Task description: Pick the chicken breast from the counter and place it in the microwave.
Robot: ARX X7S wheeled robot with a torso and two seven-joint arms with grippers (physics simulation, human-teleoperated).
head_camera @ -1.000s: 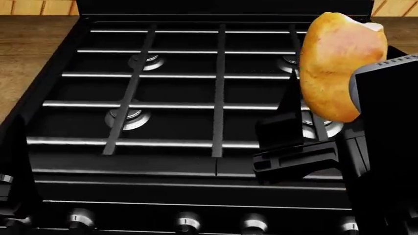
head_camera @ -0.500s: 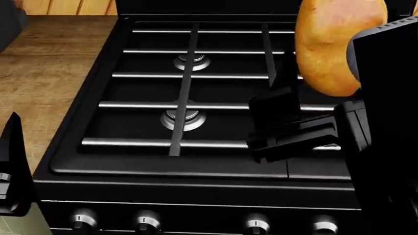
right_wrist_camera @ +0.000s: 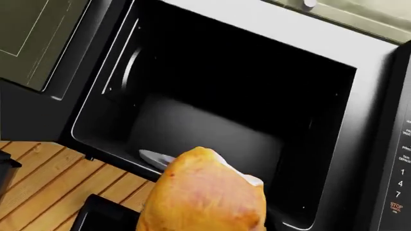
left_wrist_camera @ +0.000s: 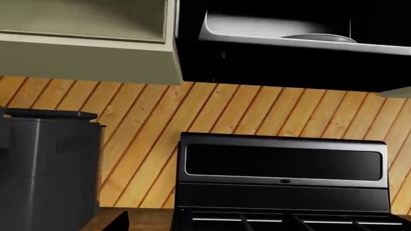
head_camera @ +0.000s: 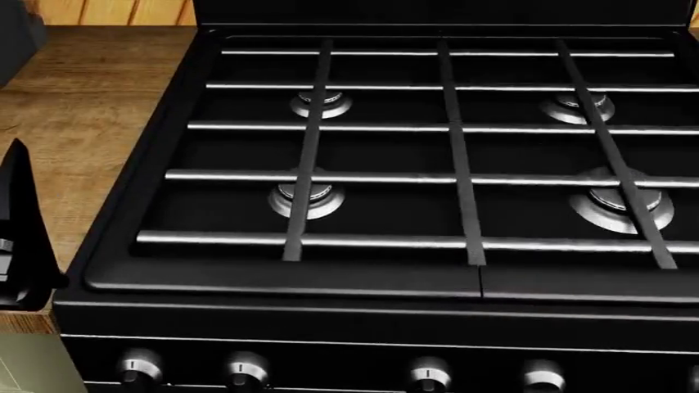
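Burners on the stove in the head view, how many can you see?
4: back left burner, front left burner, back right burner, front right burner. All sit under the stove grates; the view cuts off at the right edge, so more could lie beyond it.

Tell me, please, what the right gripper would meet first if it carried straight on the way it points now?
Probably nothing at once: the chicken breast it carries faces the microwave's open cavity. Going on, it would likely reach the glass turntable or the dark back wall; depth is unclear.
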